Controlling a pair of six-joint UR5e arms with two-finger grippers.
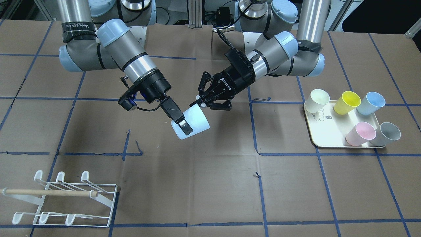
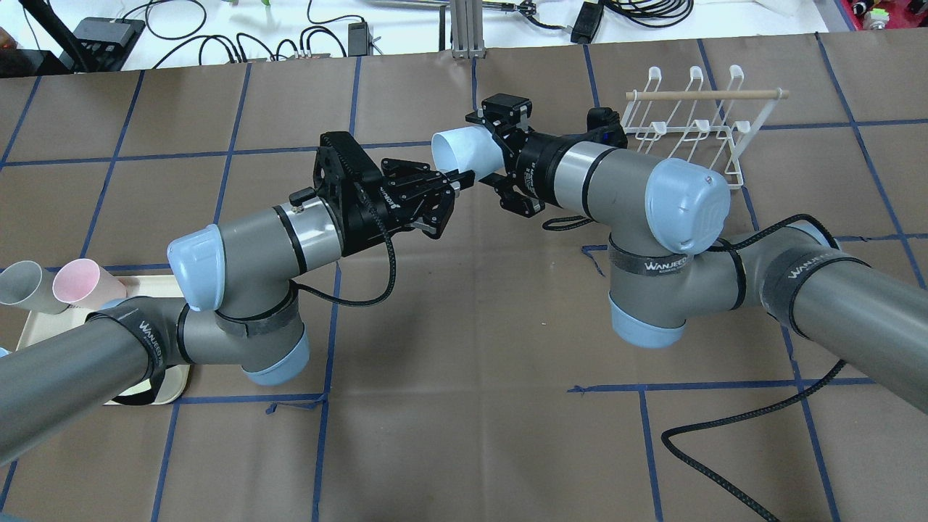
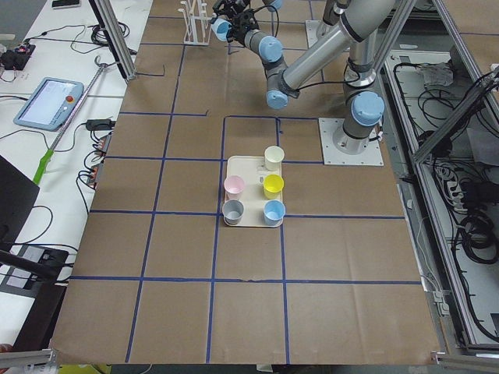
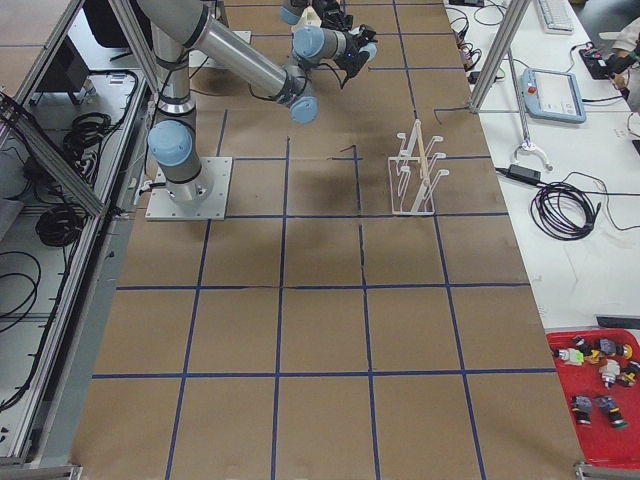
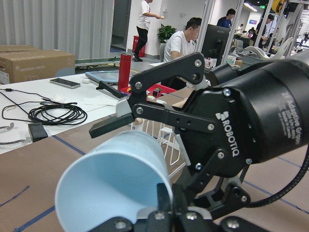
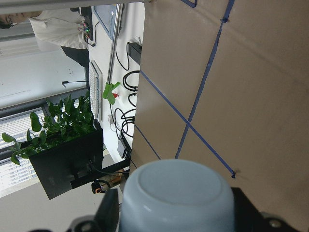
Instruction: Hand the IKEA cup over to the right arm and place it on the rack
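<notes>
The pale blue IKEA cup (image 1: pixel 199 120) hangs on its side above the middle of the table, with my right gripper (image 1: pixel 189 126) open around its body. In the overhead view the cup (image 2: pixel 460 148) has its mouth turned toward my left gripper (image 2: pixel 453 201). That left gripper (image 1: pixel 204 101) is shut, its fingers pinching the cup's rim. The left wrist view looks into the cup's mouth (image 5: pixel 111 183), and a right gripper finger (image 5: pixel 120 121) lies over the cup. The cup (image 6: pixel 176 193) fills the bottom of the right wrist view. The white wire rack (image 1: pixel 65 197) stands empty at the table's right end.
A cream tray (image 1: pixel 324 131) at the table's left end holds several cups: white, yellow, blue, pink and grey. A black cable (image 2: pixel 725 435) trails over the table under the right arm. The rack (image 2: pixel 696 130) is just beyond the right arm's wrist.
</notes>
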